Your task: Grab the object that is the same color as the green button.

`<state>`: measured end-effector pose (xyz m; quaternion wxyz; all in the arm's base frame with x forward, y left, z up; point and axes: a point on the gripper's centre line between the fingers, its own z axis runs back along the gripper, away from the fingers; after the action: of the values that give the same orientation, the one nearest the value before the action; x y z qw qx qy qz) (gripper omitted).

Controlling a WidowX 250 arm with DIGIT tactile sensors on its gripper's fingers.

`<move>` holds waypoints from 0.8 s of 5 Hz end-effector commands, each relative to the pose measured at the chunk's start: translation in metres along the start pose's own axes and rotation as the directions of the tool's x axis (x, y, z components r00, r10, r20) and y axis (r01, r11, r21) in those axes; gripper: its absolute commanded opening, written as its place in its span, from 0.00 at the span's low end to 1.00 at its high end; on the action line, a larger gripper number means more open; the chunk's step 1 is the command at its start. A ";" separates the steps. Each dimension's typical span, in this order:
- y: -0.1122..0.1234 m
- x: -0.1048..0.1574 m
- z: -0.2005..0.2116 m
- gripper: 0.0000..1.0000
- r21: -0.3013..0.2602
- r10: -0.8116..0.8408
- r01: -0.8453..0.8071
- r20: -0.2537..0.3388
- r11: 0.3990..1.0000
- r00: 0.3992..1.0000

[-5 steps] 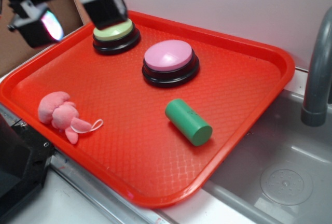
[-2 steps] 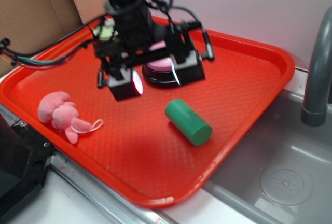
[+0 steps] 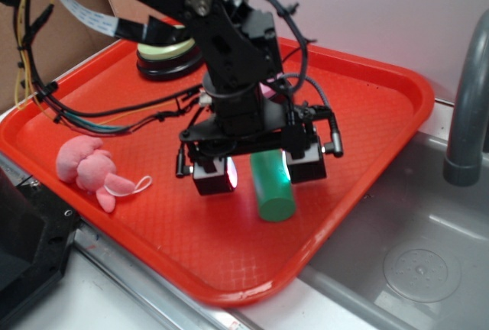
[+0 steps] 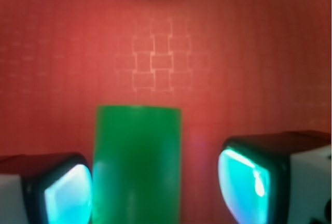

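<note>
Tool jaws spread wide, straddling the green cylinder on the red tray.

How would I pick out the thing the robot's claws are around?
Look at the big red tray beside the sink. Near its front edge, the black gripper straddles a small green cylinder lying on its side. It is the only smooth, darker green piece; the buttons are domed and the pink plush toy is soft.
</note>
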<state>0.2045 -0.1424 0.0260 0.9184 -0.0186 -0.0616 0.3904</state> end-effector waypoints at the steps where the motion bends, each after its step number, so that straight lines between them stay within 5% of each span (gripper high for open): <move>1: -0.009 0.016 0.006 0.02 -0.044 0.044 -0.043 0.020 0.998 0.999; 3: -0.004 0.061 0.063 0.00 0.003 -0.262 0.263 -0.083 0.965 0.961; 4: 0.008 0.092 0.097 0.00 0.072 -0.342 0.349 -0.092 0.934 0.935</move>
<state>0.2346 -0.0715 0.1132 0.9744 0.0349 0.0181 0.2215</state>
